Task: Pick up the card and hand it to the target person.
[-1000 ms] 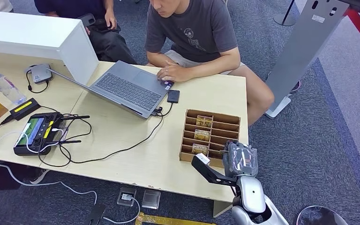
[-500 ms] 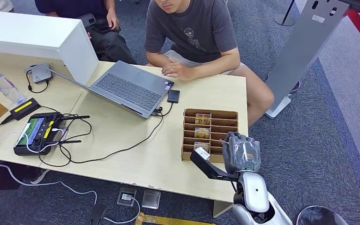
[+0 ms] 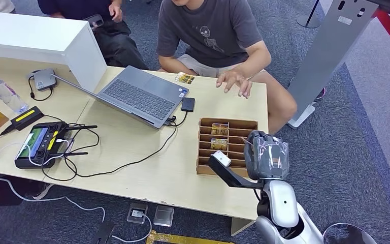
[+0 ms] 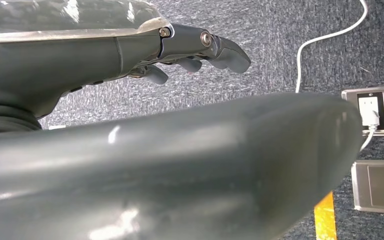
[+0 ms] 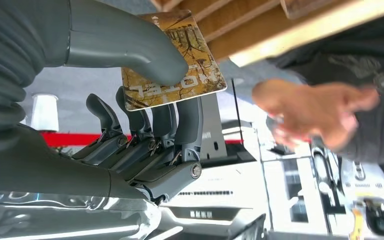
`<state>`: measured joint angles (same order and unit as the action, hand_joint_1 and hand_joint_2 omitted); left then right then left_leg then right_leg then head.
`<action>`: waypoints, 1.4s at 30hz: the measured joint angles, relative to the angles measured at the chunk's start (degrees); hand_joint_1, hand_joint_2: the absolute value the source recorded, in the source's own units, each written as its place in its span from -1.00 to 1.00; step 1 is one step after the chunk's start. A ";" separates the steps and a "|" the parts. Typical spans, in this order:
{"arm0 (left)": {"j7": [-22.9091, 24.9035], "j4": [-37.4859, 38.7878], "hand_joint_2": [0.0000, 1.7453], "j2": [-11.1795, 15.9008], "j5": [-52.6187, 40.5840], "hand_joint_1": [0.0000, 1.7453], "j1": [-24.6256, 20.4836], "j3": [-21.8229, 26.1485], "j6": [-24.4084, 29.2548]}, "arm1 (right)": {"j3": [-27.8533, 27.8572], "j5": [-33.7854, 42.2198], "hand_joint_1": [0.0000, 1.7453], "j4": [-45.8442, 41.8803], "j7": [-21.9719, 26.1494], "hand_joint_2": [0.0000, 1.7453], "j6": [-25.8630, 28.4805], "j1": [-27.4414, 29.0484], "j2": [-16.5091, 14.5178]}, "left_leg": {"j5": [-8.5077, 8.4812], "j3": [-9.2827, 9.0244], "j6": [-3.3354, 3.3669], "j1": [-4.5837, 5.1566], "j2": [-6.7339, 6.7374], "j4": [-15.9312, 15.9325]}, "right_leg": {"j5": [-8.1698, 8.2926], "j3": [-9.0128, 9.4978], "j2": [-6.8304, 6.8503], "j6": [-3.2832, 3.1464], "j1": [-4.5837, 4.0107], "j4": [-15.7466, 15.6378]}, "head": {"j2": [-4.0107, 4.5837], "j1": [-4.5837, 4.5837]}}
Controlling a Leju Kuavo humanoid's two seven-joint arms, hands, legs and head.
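In the right wrist view my right hand (image 5: 145, 100) pinches a yellow-brown card (image 5: 180, 55) between thumb and fingers, just off the edge of the wooden card box (image 5: 240, 25). The head view shows that hand (image 3: 267, 156) at the box's (image 3: 228, 145) near right corner, over the table edge. The person in the grey shirt (image 3: 213, 30) sits across the table, one hand (image 3: 236, 81) stretched out above the table toward me, blurred in the right wrist view (image 5: 320, 112). My left hand (image 4: 200, 45) hangs above the carpet, fingers loosely extended, holding nothing.
The box holds three more cards (image 3: 220, 129). Another card (image 3: 185, 78) lies by the open laptop (image 3: 142, 96). A phone (image 3: 187, 104), cables, a controller (image 3: 39, 145) and a bottle (image 3: 4, 94) sit further left. A second person (image 3: 106, 25) sits behind the white box (image 3: 35, 40).
My right hand lifted slightly and drew right, away from the box. The person's hand left the laptop and reached out toward me, uncovering a card beside the laptop.
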<state>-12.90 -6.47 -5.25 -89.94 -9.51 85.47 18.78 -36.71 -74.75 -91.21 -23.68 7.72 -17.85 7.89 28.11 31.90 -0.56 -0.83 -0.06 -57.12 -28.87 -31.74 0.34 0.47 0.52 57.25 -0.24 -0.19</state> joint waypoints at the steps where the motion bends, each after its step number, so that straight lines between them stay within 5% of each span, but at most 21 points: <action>1: 0.00 0.00 -1.00 0.00 0.00 -1.00 0.00 0.05 0.04 | 0.21 -0.11 0.69 -0.40 0.16 1.00 0.17 -0.38 0.07 | 0.00 0.00 0.00 0.00 0.00 0.00 | 0.00 0.00 0.00 0.00 0.00 0.00 | 0.00 0.00; 15: -0.07 0.00 -1.00 0.00 0.00 -1.00 -0.02 0.27 0.43 | 1.25 2.53 0.65 -1.36 6.24 1.00 7.04 -9.67 0.03 | 0.00 0.03 0.00 0.00 -0.01 0.00 | 0.00 0.00 0.00 0.00 0.00 0.01 | 0.00 -0.01; 32: -0.59 0.00 -1.00 0.01 0.00 -1.00 -0.09 0.27 0.43 | 0.08 8.13 0.58 12.03 10.90 1.00 10.53 -18.42 -3.79 | 0.00 0.05 0.00 0.00 -0.03 0.00 | 0.00 -0.01 0.02 0.00 0.00 0.01 | 0.00 0.00; 33: -0.59 0.00 -1.00 0.02 0.00 -1.00 -0.11 0.27 0.43 | -0.11 8.19 0.50 13.13 10.97 1.00 10.65 -18.77 -4.04 | 0.00 0.05 0.00 0.00 -0.03 0.00 | 0.00 -0.01 0.02 0.00 0.00 0.01 | 0.00 -0.01; 37: -0.59 0.00 -1.00 0.07 0.00 -1.00 -0.11 0.27 0.55 | -0.86 9.14 -0.98 16.34 11.23 1.00 10.79 -19.63 -5.01 | 0.00 0.06 0.00 0.00 -0.03 0.00 | 0.00 -0.02 0.03 0.00 0.00 0.02 | 0.00 -0.02; 42: -0.44 0.00 -1.00 0.09 0.00 -1.00 -0.12 0.27 0.73 | -1.43 10.49 -1.00 19.58 11.94 1.00 10.97 -20.26 -6.26 | 0.00 0.08 0.00 0.00 -0.03 0.00 | 0.00 -0.03 0.03 0.00 0.00 0.02 | 0.00 -0.02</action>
<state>-13.33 -6.47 -5.15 -89.94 -9.63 85.74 19.51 -38.15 -64.27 -71.63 -11.74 18.69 -38.11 1.63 28.11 31.98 -0.56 -0.83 -0.09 -57.12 -28.87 -31.77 0.37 0.47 0.51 57.26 -0.24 -0.21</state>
